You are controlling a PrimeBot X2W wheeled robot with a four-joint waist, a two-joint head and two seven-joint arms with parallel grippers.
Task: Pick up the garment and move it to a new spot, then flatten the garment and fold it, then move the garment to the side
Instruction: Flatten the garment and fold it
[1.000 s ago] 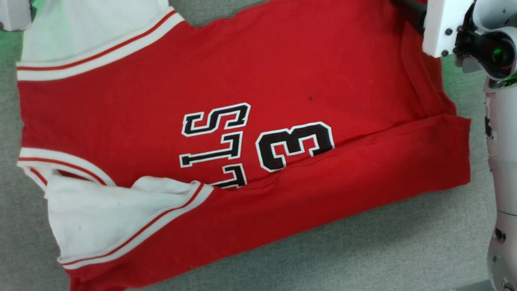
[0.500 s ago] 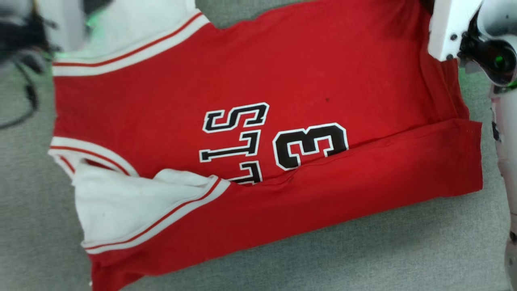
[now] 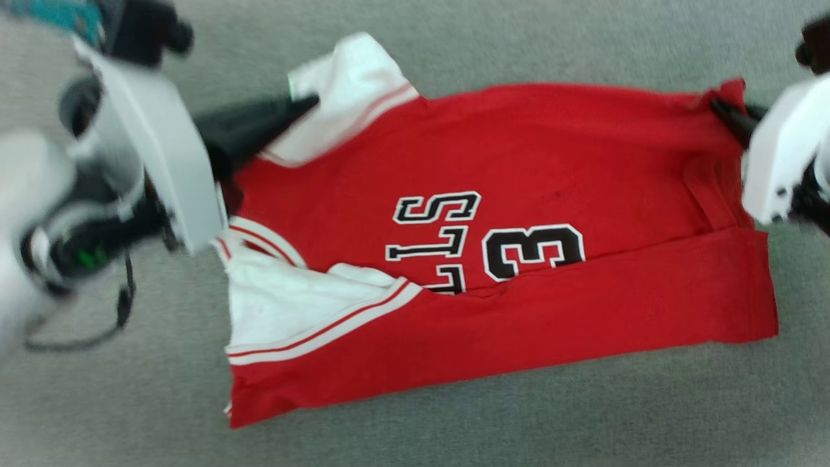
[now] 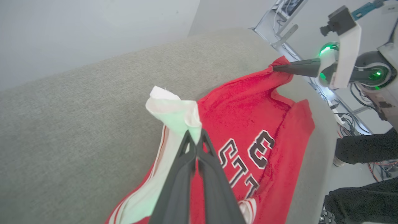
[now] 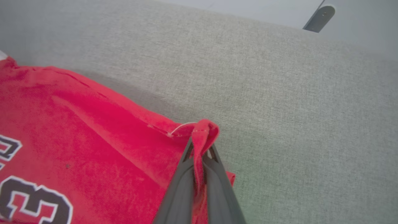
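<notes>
Pinching the garment [image 3: 519,149] tight with left gripper [image 3: 310,102] upper left, right gripper [image 3: 718,106] upper right; risking thin corner bites slipping, undoing the fold.

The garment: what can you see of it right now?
The garment is a red T-shirt with white sleeves, striped red-and-white trim and black white-outlined lettering. It lies on the grey fabric surface, near edge folded over. The left gripper pinches its far white sleeve, the right gripper its far hem corner.
</notes>
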